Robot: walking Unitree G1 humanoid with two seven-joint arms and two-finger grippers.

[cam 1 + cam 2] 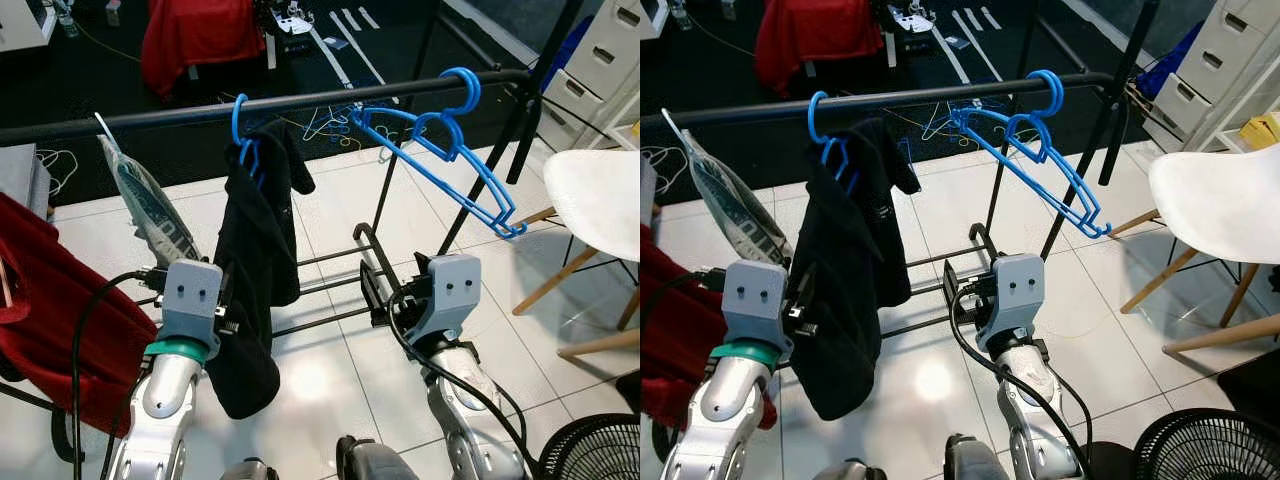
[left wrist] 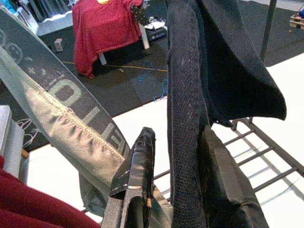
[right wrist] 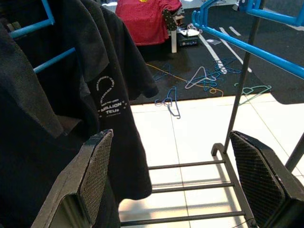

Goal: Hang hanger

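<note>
Blue hangers (image 1: 1040,150) on black rail (image 1: 940,97)

It looked like a lab or test room fitted out as a laundry corner. A black rack (image 1: 300,102) stood on a white tiled floor (image 1: 330,370) beside a dark carpet (image 1: 120,90), where spare hangers (image 3: 204,78) and cables (image 1: 60,165) lay loose. A white drawer unit (image 1: 610,50), a white chair (image 1: 600,205) and a fan (image 1: 590,450) stood nearby, and a red cloth (image 2: 107,28) covered a stand behind.
</note>
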